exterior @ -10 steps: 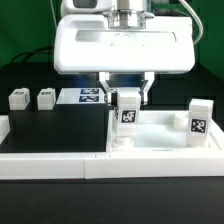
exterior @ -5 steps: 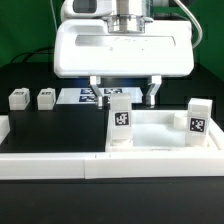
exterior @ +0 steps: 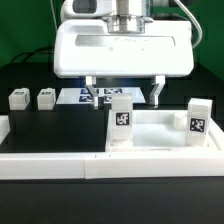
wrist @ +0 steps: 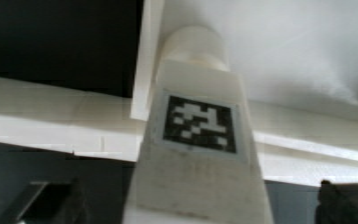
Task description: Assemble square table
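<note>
Your gripper stands jaws apart, clamping nothing, astride a leg upright in the left corner of the square table slab in the exterior view. Judge that leg light, stiff, slick plastic: pinch its flat sides near the top, squarely.
</note>
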Available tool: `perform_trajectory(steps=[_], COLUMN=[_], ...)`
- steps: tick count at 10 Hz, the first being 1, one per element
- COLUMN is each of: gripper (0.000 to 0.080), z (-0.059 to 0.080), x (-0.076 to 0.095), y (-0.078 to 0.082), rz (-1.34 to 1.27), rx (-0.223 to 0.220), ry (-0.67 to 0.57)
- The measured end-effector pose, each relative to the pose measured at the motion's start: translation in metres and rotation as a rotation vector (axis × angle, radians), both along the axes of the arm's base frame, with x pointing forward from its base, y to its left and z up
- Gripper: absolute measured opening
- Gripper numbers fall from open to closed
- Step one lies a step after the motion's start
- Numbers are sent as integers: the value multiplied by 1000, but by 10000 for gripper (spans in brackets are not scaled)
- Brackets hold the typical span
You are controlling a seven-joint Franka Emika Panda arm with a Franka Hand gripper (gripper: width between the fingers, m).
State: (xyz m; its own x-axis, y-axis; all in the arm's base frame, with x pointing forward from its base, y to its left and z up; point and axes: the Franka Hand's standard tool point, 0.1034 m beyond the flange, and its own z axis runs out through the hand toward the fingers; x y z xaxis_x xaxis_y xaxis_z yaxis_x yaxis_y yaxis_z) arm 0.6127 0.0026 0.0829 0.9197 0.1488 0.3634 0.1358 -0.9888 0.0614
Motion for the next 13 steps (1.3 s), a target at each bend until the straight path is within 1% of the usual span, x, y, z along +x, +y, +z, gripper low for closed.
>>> perform_trajectory(steps=[3, 5, 6, 7, 8, 9, 10, 11, 12, 13], gripper=[649, 649, 649, 649, 649, 649, 649, 649, 649, 649], z=[0, 7, 6, 7, 5, 3, 0, -5, -9, -11], x=[-1, -10, -10, -6, -7, -4, -2, 4, 8, 9], y=[-2, -21, -18, -16, -10, -6, -3, -4, -5, -5], rz=[-10, -139, -197, -221, -257, -250, -233, -211, -184, -158], rx=[6, 103, 150, 173, 212, 219, 212, 191, 153, 128], ry=[9, 127, 201, 237, 357, 447, 524, 554, 522, 513])
